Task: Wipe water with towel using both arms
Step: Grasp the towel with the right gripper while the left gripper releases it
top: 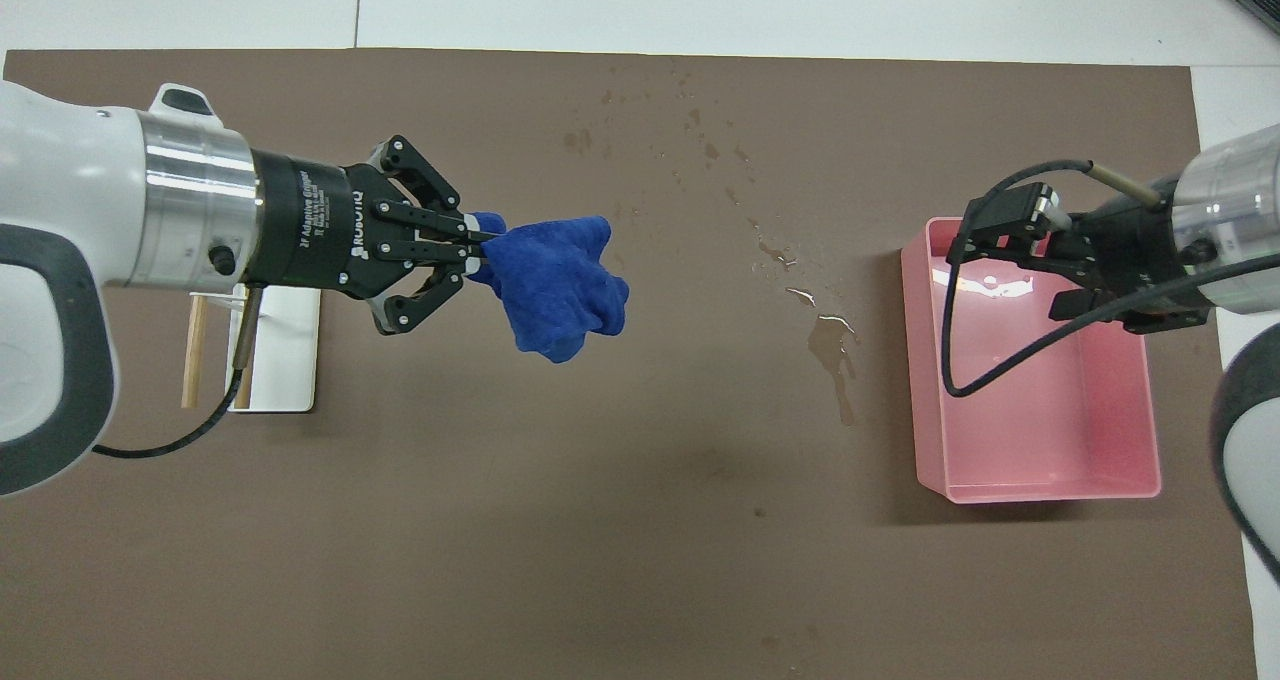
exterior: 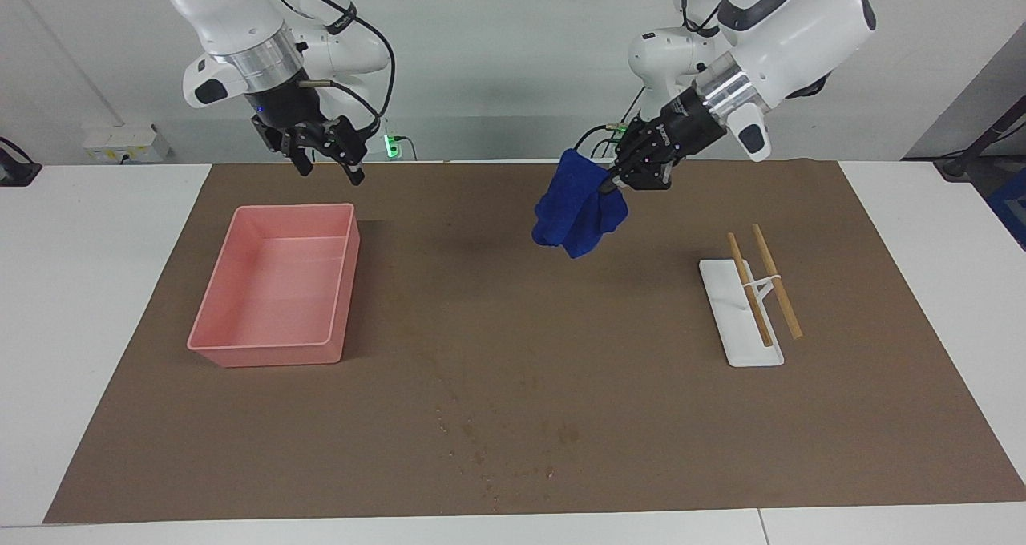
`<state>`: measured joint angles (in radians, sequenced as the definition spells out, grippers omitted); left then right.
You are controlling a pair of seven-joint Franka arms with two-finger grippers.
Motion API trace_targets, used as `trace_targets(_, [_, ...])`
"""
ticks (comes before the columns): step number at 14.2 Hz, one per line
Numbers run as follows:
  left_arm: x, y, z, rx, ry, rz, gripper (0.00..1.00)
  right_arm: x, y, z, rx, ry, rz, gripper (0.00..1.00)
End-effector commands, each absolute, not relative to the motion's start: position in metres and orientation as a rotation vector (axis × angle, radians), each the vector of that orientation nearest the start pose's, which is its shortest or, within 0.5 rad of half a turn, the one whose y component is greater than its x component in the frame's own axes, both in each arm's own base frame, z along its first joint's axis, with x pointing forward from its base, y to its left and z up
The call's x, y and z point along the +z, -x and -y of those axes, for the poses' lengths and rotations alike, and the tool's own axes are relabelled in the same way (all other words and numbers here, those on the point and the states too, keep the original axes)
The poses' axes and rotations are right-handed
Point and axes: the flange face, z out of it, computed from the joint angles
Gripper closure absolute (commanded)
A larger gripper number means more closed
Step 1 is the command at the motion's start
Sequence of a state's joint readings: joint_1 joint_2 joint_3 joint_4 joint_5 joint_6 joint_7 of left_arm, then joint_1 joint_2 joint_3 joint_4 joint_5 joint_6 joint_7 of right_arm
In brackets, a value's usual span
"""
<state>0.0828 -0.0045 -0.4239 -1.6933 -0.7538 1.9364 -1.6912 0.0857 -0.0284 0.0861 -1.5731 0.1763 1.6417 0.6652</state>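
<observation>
The left gripper (exterior: 613,183) was raised over the brown mat (exterior: 513,417), its fingertips pinched together on one edge of a crumpled dark blue cloth towel (exterior: 575,207). The towel hung free in the air, touching nothing else. In the overhead view the same gripper (top: 478,248) held the towel (top: 560,285) over bare mat, between the rack and the spill.

The white rectangular rack with two wooden rods (exterior: 749,300) stood on the mat toward the left arm's end of the table, with nothing draped over it.

The right gripper (exterior: 327,163) hung in the air with its fingers spread apart and nothing between them. In the overhead view it (top: 1010,250) sat over the pink rectangular plastic tub (top: 1040,440).

A streak of water and scattered droplets (top: 830,345) lay on the mat beside the tub, on the side toward the table's middle. Towel and water were well apart.
</observation>
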Motion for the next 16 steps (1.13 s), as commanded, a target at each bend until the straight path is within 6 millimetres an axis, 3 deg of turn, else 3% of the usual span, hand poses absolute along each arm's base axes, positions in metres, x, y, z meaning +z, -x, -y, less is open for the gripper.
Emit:
trace_targets(1, [0.626, -0.525, 0.274, -0.66, -1.692, -1.762, 1.0, 0.652, -0.539, -0.138, -0.015, 2.702, -0.962, 0.0])
trace_targets(4, [0.625, -0.513, 0.305, -0.658, -1.623, -1.792, 1.0, 0.657, -0.54, -0.165, 0.009, 2.468, -1.292, 0.01])
trace_targets(8, [0.627, -0.508, 0.317, -0.665, -1.591, -1.803, 1.0, 0.644, -0.536, -0.201, 0.161, 2.219, -1.598, 0.02])
trace_targets(12, [0.634, -0.507, 0.326, -0.647, -1.514, -1.818, 1.0, 0.617, -0.526, -0.226, 0.396, 2.025, -1.746, 0.01])
trace_targets(16, [0.633, -0.499, 0.337, -0.658, -1.531, -1.812, 1.0, 0.597, -0.526, -0.244, 0.486, 1.869, -1.833, 0.01])
